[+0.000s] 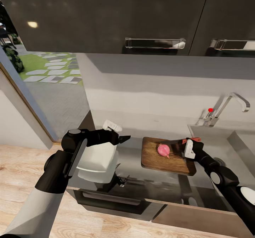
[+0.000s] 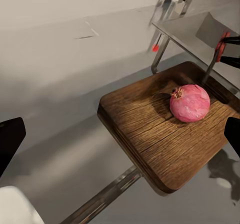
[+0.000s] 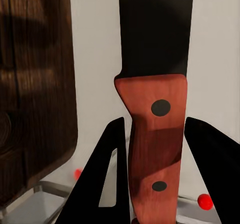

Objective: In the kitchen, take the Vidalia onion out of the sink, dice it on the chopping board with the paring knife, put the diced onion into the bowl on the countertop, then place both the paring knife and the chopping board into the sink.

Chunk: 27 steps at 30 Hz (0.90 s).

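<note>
Resting whole on the dark-brown wooden chopping board [image 1: 166, 157], the round pink Vidalia onion [image 1: 163, 149] could roll under a glancing cut. The right gripper [image 3: 152, 144] clamps the red-handled paring knife [image 3: 155, 114]; the left gripper [image 1: 124, 138] hangs open, so nothing steadies it.

Bare chopping board [image 1: 156, 160] left of onion [image 1: 163, 149]; knife [image 1: 177, 145] and right end effector [image 1: 187, 146] crowding its right.
</note>
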Available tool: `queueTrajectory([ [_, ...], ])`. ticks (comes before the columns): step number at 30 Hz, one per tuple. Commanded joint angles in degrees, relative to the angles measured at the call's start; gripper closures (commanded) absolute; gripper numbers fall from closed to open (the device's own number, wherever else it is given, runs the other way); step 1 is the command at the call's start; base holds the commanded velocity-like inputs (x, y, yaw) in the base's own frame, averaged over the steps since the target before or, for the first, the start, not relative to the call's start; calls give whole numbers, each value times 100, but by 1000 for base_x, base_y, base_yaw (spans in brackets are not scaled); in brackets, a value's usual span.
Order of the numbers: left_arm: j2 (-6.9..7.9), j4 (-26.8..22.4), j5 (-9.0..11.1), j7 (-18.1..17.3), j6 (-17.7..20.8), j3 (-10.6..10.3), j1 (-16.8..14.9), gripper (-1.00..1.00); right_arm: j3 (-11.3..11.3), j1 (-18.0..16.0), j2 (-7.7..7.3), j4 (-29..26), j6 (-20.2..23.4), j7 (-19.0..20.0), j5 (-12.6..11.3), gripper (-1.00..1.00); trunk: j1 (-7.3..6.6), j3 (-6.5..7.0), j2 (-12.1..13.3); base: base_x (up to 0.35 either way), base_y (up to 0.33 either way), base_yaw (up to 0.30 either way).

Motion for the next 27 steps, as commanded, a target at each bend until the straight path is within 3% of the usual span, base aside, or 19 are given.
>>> queueTrajectory([
  [1, 3, -5, 16, -1, 39, -4, -6, -100, 17, -5, -3, 1, -13, 4, 72, 100, 3, -11, -12, 0, 0, 0],
  [8, 3, -6, 16, -1, 41, -4, -6, -100, 71, -5, -3, 30, -13, -36, 268, 100, 3, -11, -12, 0, 0, 0],
  [22, 3, -4, 16, -1, 39, -4, -6, -100, 83, -5, -3, 132, -13, -48, 337, 100, 3, -11, -12, 0, 0, 0],
  [23, 3, -5, 16, -1, 40, -4, -6, -100, 79, -5, -3, 194, 8, -283, 522, 100, 3, -11, -12, 0, 0, 0],
  [27, 3, -7, 17, -1, 41, -4, -4, -100, 85, -5, -3, 232, 11, -287, 621, 100, 3, -11, -12, 0, 0, 0],
])
